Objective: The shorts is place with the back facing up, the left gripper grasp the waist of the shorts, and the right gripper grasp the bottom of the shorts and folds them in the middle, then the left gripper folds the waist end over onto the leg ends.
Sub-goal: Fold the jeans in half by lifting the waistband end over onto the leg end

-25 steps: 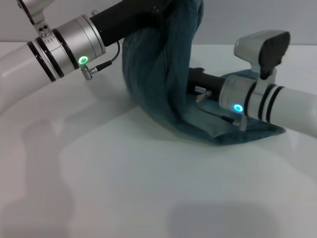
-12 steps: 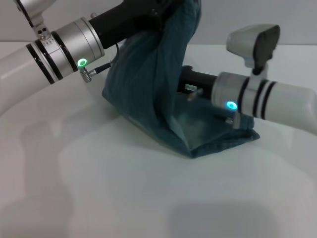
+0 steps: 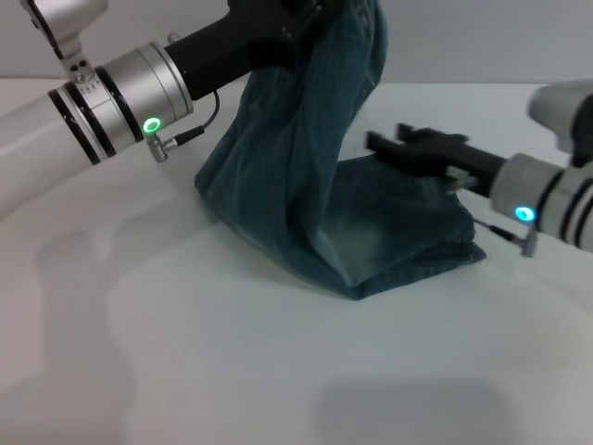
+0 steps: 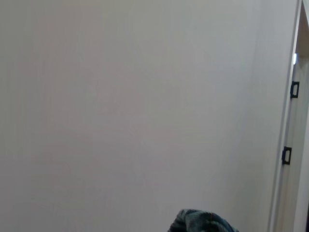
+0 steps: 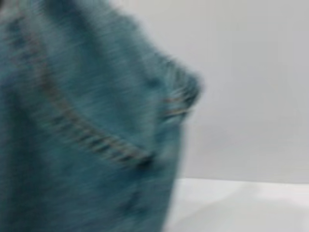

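Denim hangs from the left gripper (image 3: 310,14) at the upper edge of the head view, where its black claw is buried in the raised end of the shorts (image 3: 315,176) and appears clamped on the cloth, since that end is held well off the table (image 3: 232,371). From there the fabric falls in a steep drape down to a folded pile lying flat on the white surface, its lower corner pointing toward the robot. The left wrist view shows only a small tuft of denim against a pale wall.

To the right, the right gripper (image 3: 384,139) hovers just above the flat part of the shorts, its dark fingers stretched toward the hanging drape; they look empty and stand partly open. Its wrist view shows blurred denim and a stitched seam.

The step in hand looks like the last fold, carrying the raised end over onto the part that lies flat. To do it well, the left arm should sweep across low and steady, keep the cloth taut, and lay edge upon edge before letting go, with the right arm drawn clear of the landing spot.
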Robot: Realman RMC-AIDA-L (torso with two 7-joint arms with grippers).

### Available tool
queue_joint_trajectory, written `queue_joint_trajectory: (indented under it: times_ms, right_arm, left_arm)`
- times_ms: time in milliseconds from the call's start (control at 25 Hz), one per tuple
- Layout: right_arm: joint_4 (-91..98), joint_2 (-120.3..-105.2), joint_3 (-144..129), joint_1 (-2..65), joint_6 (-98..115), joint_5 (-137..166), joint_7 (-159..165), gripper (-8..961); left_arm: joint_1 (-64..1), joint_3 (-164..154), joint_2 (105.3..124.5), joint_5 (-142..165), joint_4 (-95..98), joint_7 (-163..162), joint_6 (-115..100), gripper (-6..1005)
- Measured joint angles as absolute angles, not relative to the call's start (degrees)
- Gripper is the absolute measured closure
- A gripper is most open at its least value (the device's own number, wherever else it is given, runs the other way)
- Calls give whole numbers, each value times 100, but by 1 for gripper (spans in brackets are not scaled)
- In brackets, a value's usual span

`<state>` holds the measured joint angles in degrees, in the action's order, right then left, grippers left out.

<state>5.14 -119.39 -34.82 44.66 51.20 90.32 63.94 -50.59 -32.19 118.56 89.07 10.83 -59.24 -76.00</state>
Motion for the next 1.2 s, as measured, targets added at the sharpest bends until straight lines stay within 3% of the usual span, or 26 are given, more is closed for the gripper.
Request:
queue_joint_trajectory:
  times_ms: [520, 1200]
  right_arm:
    - [1520, -11892, -3269, 3532, 5498, 6834, 5131, 381]
    - [1523, -11865, -3128, 3617, 5146, 6480, 4707, 381]
  left_arm:
    - [-4912, -3668, 11881, 8896, 998, -5922, -7571, 877]
    - [-4966, -4276, 11910, 8712, 751, -5171, -8398, 858]
